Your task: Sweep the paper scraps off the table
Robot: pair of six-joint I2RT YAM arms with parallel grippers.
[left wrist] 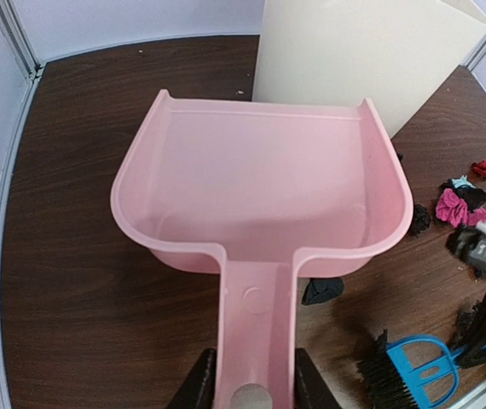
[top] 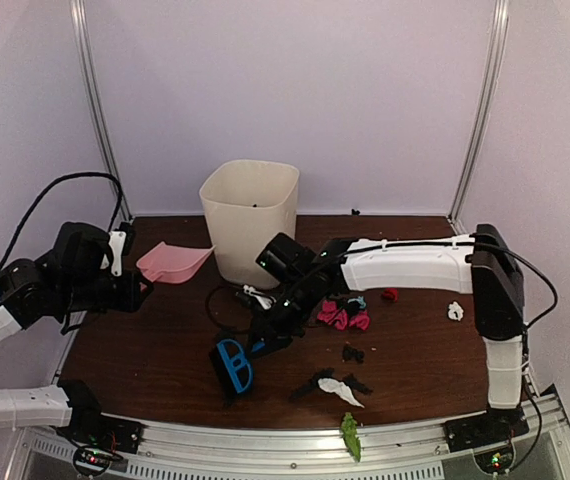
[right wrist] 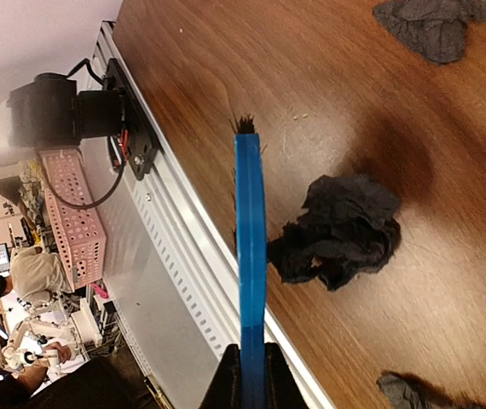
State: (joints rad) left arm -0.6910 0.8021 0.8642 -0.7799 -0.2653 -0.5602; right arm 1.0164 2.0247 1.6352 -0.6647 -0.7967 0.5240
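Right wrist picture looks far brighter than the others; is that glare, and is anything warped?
Right wrist view: light sheen washes the table pale orange, with a soft shadow beside the black wad, the blue brush sharp. Left wrist view: the wide lens bows the table's left edge; the pink dustpan is crisp. Top external view: even light, slightly soft.
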